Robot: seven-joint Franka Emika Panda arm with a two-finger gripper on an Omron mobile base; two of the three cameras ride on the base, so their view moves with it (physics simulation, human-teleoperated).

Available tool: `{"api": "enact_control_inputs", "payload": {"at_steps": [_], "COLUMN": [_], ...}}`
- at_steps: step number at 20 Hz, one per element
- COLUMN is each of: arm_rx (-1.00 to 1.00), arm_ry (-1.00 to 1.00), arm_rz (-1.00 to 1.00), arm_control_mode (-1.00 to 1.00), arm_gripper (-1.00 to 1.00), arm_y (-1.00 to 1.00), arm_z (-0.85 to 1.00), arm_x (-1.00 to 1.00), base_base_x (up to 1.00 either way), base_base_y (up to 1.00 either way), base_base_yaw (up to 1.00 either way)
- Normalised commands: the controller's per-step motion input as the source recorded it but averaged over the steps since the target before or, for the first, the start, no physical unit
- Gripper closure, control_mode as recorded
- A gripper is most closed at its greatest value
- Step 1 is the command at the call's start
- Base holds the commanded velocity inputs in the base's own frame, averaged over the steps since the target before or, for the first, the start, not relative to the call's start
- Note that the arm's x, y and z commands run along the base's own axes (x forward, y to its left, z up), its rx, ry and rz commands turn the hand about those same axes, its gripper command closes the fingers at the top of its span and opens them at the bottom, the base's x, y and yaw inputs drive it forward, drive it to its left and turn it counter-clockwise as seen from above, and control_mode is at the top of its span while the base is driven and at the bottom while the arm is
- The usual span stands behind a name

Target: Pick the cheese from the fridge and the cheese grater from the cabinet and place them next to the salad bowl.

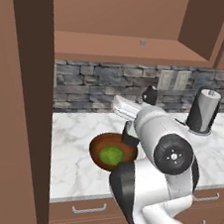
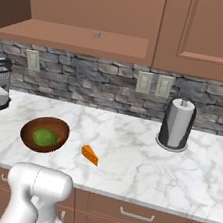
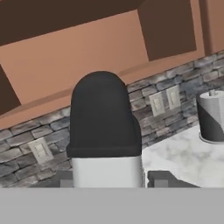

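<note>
My white arm with dark joints rises from the near side and bends forward at the elbow over the near edge. My two-finger gripper [image 3: 107, 179] points toward the far wall, its jaws clamped on the silver box grater's [image 3: 105, 131] sides.

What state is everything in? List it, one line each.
Cheese grater: gripped in the claw.
Cheese: lying on the counter beside the salad bowl.
Salad bowl: upright, holding greens.
Cabinet: open.
Paper towel roll: upright.
</note>
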Motion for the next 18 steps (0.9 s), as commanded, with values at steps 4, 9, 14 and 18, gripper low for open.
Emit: {"api": "enact_control_inputs", "payload": {"at_steps": [4, 9, 14, 18], "arm_rx": [0.0, 0.0, 0.0, 0.0], "arm_ry": [-0.01, 0.0, 0.0, 0.0], "arm_rz": [0.02, 0.03, 0.05, 0.08], "arm_control_mode": [-1.0, -1.0, -1.0, -1.0], "arm_gripper": [1.0, 1.0, 1.0, 1.0], "arm_y": [0.16, 0.1, 0.0, 0.0], "arm_z": [-0.84, -0.79, -0.73, -0.7], "arm_x": [0.0, 0.0, 0.0, 0.0], "base_base_x": [0.0, 0.0, 0.0, 0.0], "base_base_y": [0.0, 0.0, 0.0, 0.0], "base_base_yaw": [0.0, 0.0, 0.0, 0.0]}}
